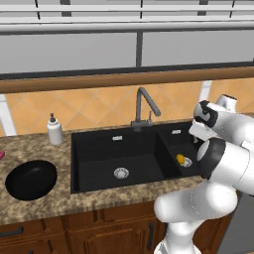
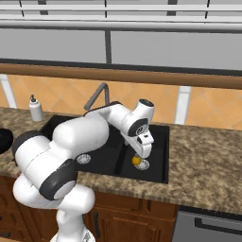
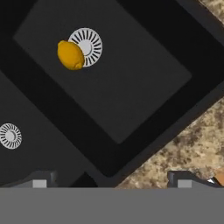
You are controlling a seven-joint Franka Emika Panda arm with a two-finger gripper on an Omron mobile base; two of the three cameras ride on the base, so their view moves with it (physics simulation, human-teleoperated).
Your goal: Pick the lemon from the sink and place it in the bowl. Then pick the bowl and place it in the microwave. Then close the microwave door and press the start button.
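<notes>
Gripper [image 3: 111, 183] up close, jaws wide apart and empty, over the sink [image 3: 131, 87]. Lemon [image 3: 70, 55] sits on the small basin's drain. Picking stage: centre over it, then drop.

I saw the lemon [image 1: 180, 158] in the sink's [image 1: 99, 144] right basin, touching its drain [image 1: 186, 162]. Bowl [image 1: 31, 179] sat on the counter [image 1: 59, 203] left of the sink, soap bottle [image 1: 54, 130] behind it, faucet [image 1: 144, 109] behind the basins' divider.
</notes>
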